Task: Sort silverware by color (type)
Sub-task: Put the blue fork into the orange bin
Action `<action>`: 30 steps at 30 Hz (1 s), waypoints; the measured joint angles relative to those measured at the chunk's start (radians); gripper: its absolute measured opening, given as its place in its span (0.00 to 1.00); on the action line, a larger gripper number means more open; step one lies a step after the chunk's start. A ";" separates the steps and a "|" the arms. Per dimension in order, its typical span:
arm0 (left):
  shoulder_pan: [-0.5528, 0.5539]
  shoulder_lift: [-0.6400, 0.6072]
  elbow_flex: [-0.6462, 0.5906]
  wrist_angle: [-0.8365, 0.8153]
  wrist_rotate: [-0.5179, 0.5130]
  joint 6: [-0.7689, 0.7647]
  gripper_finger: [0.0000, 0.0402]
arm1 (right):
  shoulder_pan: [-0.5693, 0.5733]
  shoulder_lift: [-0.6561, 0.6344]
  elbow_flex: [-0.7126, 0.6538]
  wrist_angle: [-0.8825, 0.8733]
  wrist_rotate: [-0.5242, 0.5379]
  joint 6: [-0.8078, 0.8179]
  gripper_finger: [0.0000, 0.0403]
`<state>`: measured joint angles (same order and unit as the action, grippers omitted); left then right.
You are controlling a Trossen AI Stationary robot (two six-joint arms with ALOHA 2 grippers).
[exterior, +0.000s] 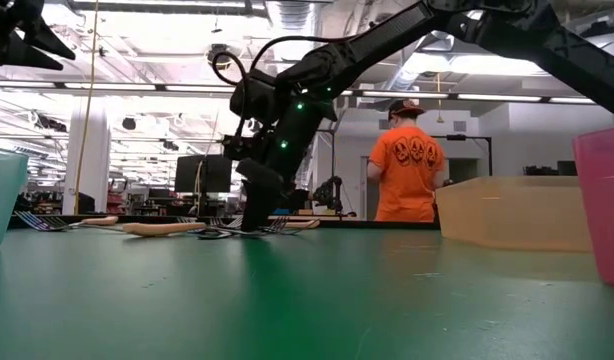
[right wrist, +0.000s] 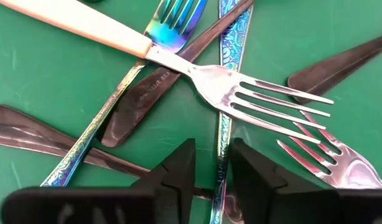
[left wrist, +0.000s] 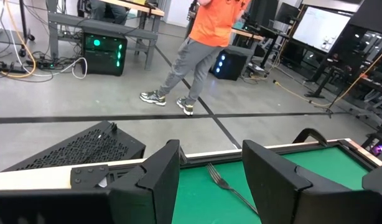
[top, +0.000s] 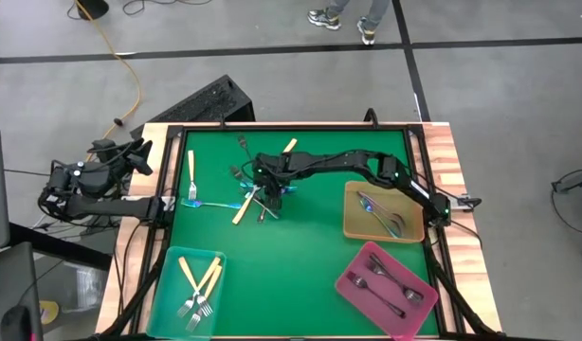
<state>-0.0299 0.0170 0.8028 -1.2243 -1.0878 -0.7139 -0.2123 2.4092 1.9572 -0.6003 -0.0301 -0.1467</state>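
Note:
A heap of forks (top: 256,194) lies crossed on the green mat: cream-handled (right wrist: 85,25), dark grey (right wrist: 147,93) and iridescent blue-rainbow (right wrist: 178,18). My right gripper (top: 269,197) is down in the heap (exterior: 255,215), its fingers on either side of one iridescent fork's handle (right wrist: 223,124). Single forks lie toward the far left: a cream one (top: 190,170), an iridescent one (top: 208,203) and a dark one (top: 244,147). My left gripper (top: 136,154) waits open off the table's far-left corner (left wrist: 209,155). My right gripper is closing on the patterned handle (right wrist: 222,163) of an iridescent fork between its two fingers. It comes from above, pointing down, with the fingers across the handle. The fork lies flat on the mat, and its far part runs under the cream-handled fork's neck (right wrist: 178,62).
The teal tray (top: 168,279) at the near left holds cream-handled forks. The tan tray (top: 353,223) at the right holds iridescent ones, and the pink tray (top: 353,284) at the near right holds dark ones. A person in orange stands beyond the table (exterior: 407,165).

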 joint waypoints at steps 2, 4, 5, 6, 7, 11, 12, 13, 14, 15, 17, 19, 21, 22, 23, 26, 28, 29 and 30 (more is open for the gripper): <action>0.000 0.000 0.000 0.000 0.000 0.000 0.39 | -0.001 0.004 0.000 0.000 -0.001 0.000 0.25; 0.000 0.000 0.000 0.000 0.000 0.000 0.39 | -0.002 0.021 0.003 0.007 -0.002 0.002 0.20; 0.000 0.000 0.000 0.000 0.000 0.000 0.39 | -0.002 0.022 0.004 0.006 -0.002 0.011 0.18; 0.000 0.000 0.000 0.000 0.000 0.000 0.39 | -0.004 0.022 0.004 0.004 -0.002 0.019 0.16; 0.000 0.000 0.000 0.000 0.000 0.000 0.39 | -0.006 0.024 0.004 0.000 -0.002 0.024 0.14; 0.000 0.000 0.000 0.000 0.000 0.000 0.39 | -0.008 0.043 0.005 -0.007 -0.009 0.034 0.10; 0.000 0.000 0.000 0.000 0.000 0.000 0.39 | -0.008 0.044 0.004 -0.009 -0.014 0.034 0.09; 0.000 0.000 0.000 0.000 0.000 0.000 0.39 | -0.008 0.044 0.004 -0.009 -0.017 0.034 0.09; 0.000 0.000 0.000 0.000 0.000 0.000 0.39 | -0.008 0.045 0.004 -0.010 -0.018 0.034 0.09; 0.000 0.000 0.000 0.000 0.000 0.000 0.39 | -0.008 0.045 0.004 -0.011 -0.022 0.035 0.09; 0.000 0.000 0.000 0.000 0.000 0.000 0.39 | -0.008 0.044 0.004 -0.009 -0.024 0.050 0.09; 0.000 0.000 0.000 0.000 0.000 0.000 0.39 | -0.008 0.039 0.009 -0.014 -0.023 0.071 0.09; 0.000 0.000 0.000 0.000 0.000 0.000 0.39 | -0.008 0.040 0.021 -0.017 -0.023 0.077 0.09; 0.000 0.000 0.000 0.000 0.000 0.000 0.39 | -0.007 0.040 0.030 -0.025 -0.023 0.078 0.09; 0.000 0.000 0.000 0.000 0.000 0.000 0.39 | -0.005 0.041 0.043 -0.034 -0.023 0.078 0.09; 0.000 0.000 0.000 0.000 0.000 0.000 0.39 | 0.003 0.047 0.084 -0.068 -0.020 0.076 0.09; 0.000 0.000 0.000 0.000 0.000 0.000 0.39 | 0.005 0.051 0.109 -0.085 -0.019 0.071 0.09; 0.000 0.000 0.000 0.000 0.000 0.000 0.39 | 0.007 0.052 0.120 -0.087 -0.018 0.071 0.09; 0.000 0.000 0.000 0.000 0.000 0.000 0.39 | 0.008 0.053 0.129 -0.090 -0.018 0.071 0.09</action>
<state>-0.0299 0.0166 0.8028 -1.2243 -1.0881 -0.7139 -0.2046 2.4623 2.0861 -0.6902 -0.0483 -0.0757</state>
